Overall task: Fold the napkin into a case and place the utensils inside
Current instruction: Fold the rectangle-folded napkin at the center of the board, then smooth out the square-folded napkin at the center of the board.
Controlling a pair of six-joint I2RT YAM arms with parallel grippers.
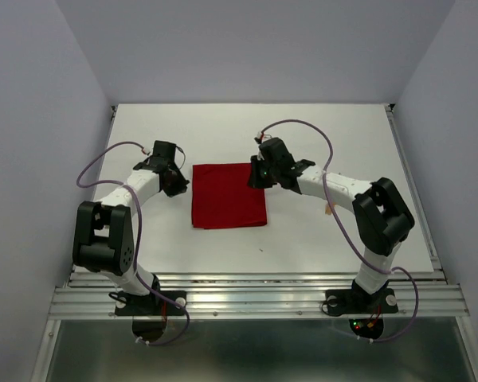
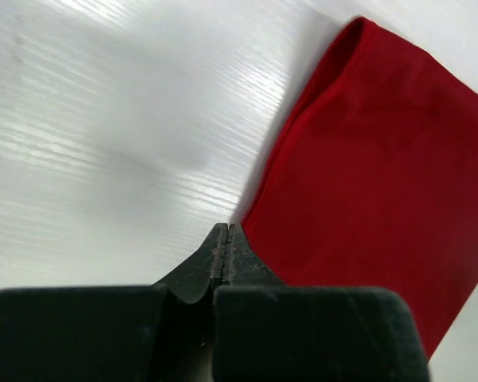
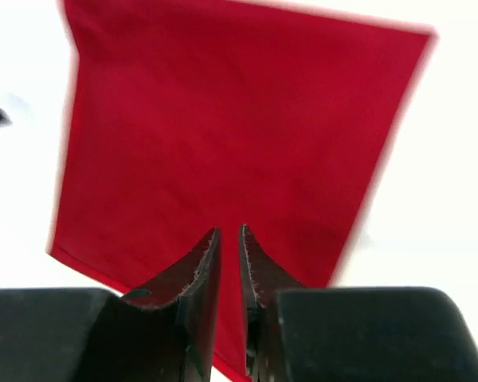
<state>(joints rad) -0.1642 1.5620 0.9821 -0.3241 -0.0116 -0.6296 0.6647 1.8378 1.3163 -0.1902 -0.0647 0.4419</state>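
Note:
The red napkin (image 1: 229,206) lies flat on the white table as a folded, roughly square piece. My left gripper (image 1: 182,185) sits just off its left edge with its jaws pressed together and nothing between them; in the left wrist view the gripper (image 2: 226,231) hovers above the table beside the napkin (image 2: 382,183). My right gripper (image 1: 256,177) hovers over the napkin's upper right corner. In the right wrist view the gripper (image 3: 229,232) has a narrow gap between its fingers, and only the napkin (image 3: 239,119) below shows through it. A small orange sliver of the utensils (image 1: 328,209) peeks out beside the right forearm.
The white table (image 1: 319,135) is walled in by grey panels on three sides, with a metal rail (image 1: 255,298) along the near edge. Both arms' cables (image 1: 103,159) loop above the table.

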